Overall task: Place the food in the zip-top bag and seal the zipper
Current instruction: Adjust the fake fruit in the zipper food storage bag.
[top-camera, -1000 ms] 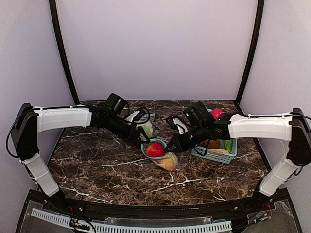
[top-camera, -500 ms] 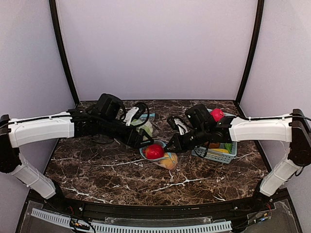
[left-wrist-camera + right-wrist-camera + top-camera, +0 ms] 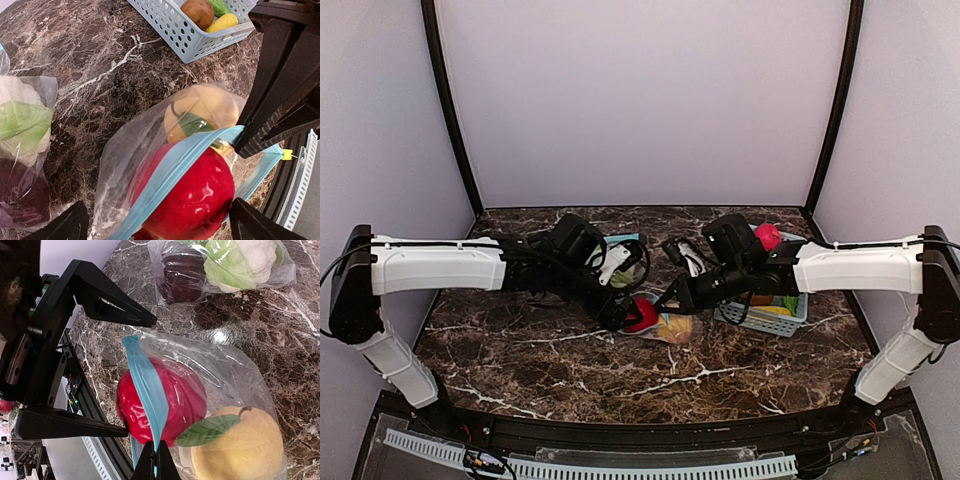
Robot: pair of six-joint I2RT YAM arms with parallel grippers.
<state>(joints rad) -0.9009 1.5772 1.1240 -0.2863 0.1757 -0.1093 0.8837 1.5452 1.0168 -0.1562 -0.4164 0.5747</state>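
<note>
Nearest you on the marbled table (image 3: 520,350) lies the zip-top bag (image 3: 125,165), on its side at mid-table, with both arms meeting over it. Your left claw (image 3: 162,223) is spread wide and holds nothing. Its two fingers stand either side of the red apple (image 3: 195,200), which sits right in the bag's mouth. The blue zipper strip (image 3: 170,172) lies across the apple, so I judge it only half inside. The yellow fruit (image 3: 210,105) with its green leaf lies deeper in, touching the apple.

Your right claw (image 3: 155,460) is closed on that zipper strip, pinching one end of it and lifting the lip. The strip runs slantwise from that pinch back towards your left claw, and the bag's length runs from the mouth at the left claw away towards the yellow fruit. The left arm is therefore the one placed to nudge the apple past the strip, straight along that line. The zipper probably cannot close before that.

Farther back on the right stands the basket (image 3: 170,25) with brown, yellow and green pieces not yet bagged. Beyond, a second bag (image 3: 190,295) holds the cauliflower (image 3: 255,255).
</note>
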